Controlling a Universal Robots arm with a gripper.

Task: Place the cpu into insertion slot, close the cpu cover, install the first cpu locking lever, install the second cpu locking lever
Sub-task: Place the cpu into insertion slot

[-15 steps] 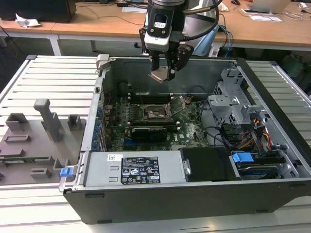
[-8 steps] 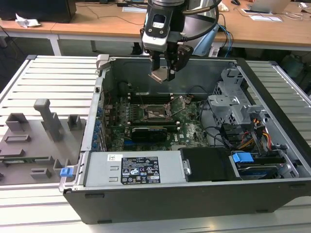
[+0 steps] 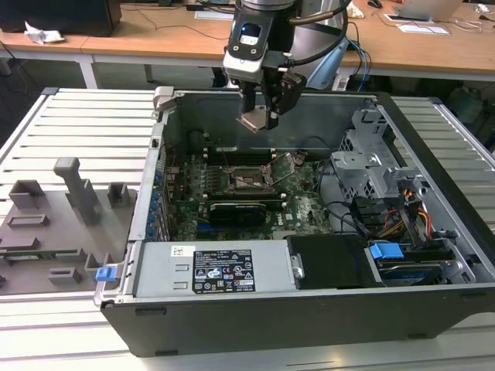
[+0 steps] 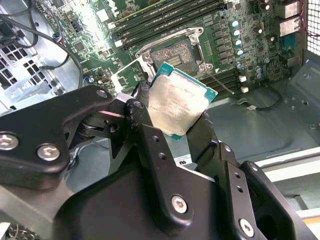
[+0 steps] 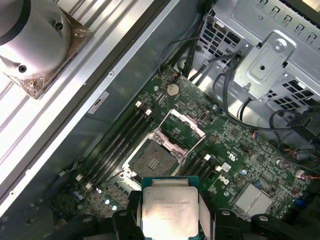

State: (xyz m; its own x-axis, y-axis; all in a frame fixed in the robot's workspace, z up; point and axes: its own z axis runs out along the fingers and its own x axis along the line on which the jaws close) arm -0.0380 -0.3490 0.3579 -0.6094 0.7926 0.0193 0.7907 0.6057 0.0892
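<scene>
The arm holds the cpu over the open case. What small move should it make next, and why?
Probably a slow descent toward the socket, with the chip held square to it. The gripper holds the cpu, which hangs well above the board in the exterior view. The socket looks empty, and the cpu cover stands open.
</scene>
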